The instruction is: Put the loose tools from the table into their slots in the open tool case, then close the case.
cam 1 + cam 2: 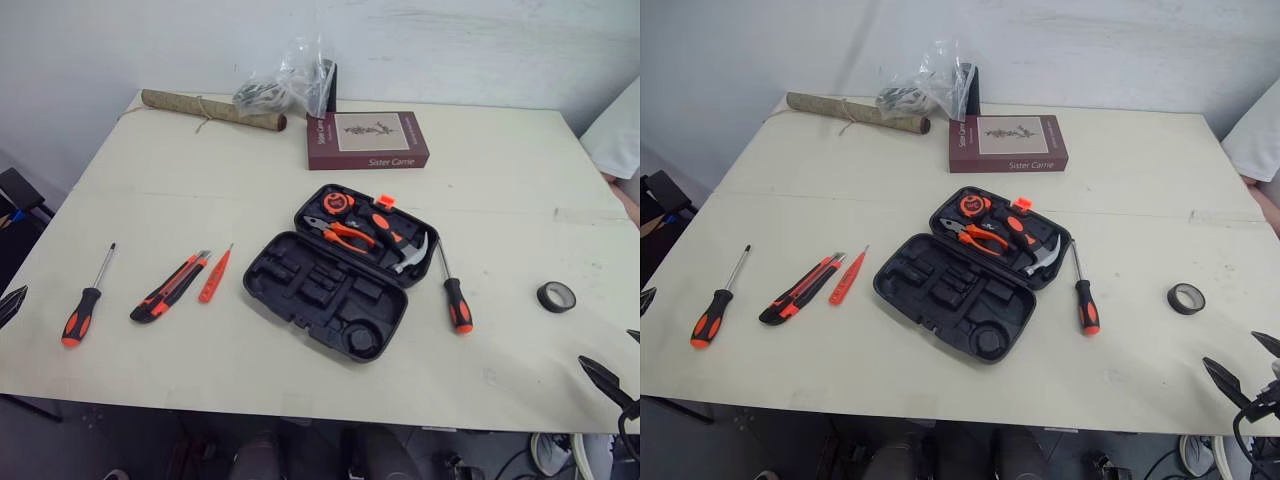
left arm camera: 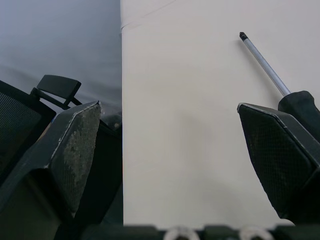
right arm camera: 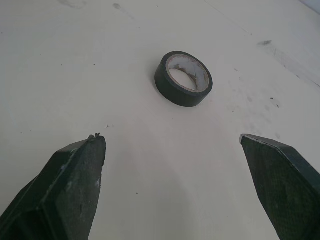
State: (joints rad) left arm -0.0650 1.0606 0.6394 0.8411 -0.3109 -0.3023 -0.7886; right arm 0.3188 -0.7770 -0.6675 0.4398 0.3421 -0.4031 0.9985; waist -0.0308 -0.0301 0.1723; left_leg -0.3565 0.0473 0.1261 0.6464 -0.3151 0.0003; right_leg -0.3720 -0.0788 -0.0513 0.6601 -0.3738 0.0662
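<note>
The black tool case [image 1: 330,285] lies open at the table's middle; its far half holds orange pliers [image 1: 345,234], a hammer [image 1: 405,250] and a tape measure. Loose on the table are a screwdriver [image 1: 84,310] at the far left, an orange-black utility knife [image 1: 170,287], a small orange tester [image 1: 215,274], a second screwdriver [image 1: 455,295] just right of the case, and a black tape roll [image 3: 183,79]. My left gripper [image 2: 169,107] is open at the table's left edge, near the left screwdriver's shaft [image 2: 264,65]. My right gripper [image 3: 171,139] stands open, short of the tape roll.
At the back stand a maroon book [image 1: 367,139], a brown cardboard tube [image 1: 212,110] and a crumpled plastic bag [image 1: 290,85]. A person's white sleeve [image 1: 620,130] shows at the right edge. A dark chair [image 1: 20,195] stands off the table's left side.
</note>
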